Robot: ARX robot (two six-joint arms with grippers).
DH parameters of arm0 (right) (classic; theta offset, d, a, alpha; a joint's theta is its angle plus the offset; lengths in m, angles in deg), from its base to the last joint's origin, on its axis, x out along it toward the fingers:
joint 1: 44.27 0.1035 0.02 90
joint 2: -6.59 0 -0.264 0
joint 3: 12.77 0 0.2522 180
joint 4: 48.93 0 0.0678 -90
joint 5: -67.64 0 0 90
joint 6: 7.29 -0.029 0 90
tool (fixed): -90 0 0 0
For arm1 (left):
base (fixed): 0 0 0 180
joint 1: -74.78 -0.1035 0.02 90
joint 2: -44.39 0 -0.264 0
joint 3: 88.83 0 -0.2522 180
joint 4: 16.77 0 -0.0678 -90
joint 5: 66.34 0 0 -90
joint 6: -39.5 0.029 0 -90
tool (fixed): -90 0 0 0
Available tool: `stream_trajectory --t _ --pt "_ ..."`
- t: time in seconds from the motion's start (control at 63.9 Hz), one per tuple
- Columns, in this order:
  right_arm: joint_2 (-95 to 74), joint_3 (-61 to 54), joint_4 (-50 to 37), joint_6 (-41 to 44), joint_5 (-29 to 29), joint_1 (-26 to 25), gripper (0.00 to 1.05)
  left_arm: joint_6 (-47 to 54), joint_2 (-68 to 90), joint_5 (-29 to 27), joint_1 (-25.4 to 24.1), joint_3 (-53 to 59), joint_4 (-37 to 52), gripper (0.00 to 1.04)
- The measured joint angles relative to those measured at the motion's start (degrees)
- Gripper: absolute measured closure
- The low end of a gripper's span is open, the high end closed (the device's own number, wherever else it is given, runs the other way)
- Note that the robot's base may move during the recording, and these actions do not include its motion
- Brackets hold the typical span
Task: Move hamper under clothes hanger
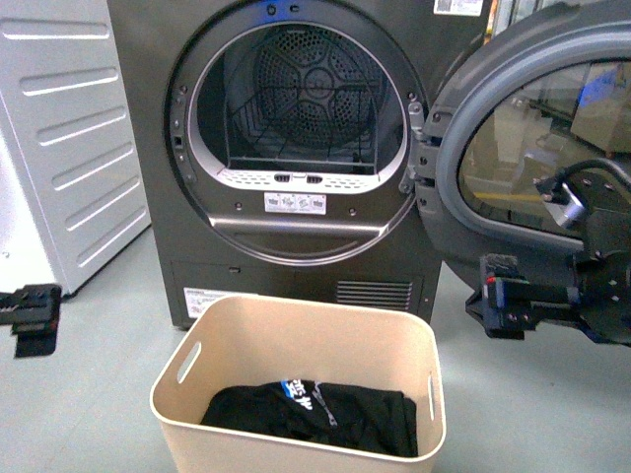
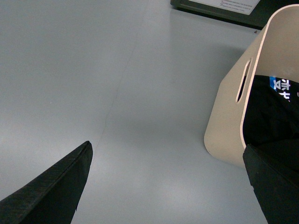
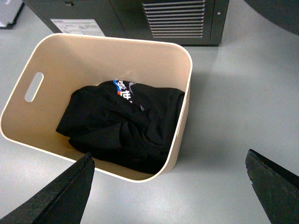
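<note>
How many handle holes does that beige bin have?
2. One slot sits in the left end wall of the hamper, the other slot in its right end wall. The near wall is mostly hidden.

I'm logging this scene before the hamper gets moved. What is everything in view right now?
hamper: one, beige, on the floor in front of the dryer
garment: one, black with a blue and white print, lying inside the hamper
dryer: one, dark grey, behind the hamper, drum looks empty
dryer door: one, grey, swung open on the dryer's right side
white unit: one, white with a ribbed panel, left of the dryer
floor: one, pale grey, under everything
left gripper: one, black, open, low at the far left, apart from the hamper
right gripper: one, black, open, at the right in front of the dryer door, apart from the hamper
</note>
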Motion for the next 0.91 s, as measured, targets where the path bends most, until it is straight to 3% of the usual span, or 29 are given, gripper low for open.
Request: stream_trajectory --t 0.219,0.438,0.907 --pt "-12.59 11.58 8.31 2.4 2.23 1.62 0.08 0.52 13.79 -1.01 2.62 -18.82 -7.5 0.07" --pt "-20.61 19.56 11.23 2.34 4.15 2.56 0.08 -0.72 25.7 -0.94 5.55 -32.79 -12.28 0.07" --pt "-31.78 28.04 12.72 0.76 6.75 4.74 0.08 0.13 37.07 -0.33 10.49 -45.99 -16.83 0.07"
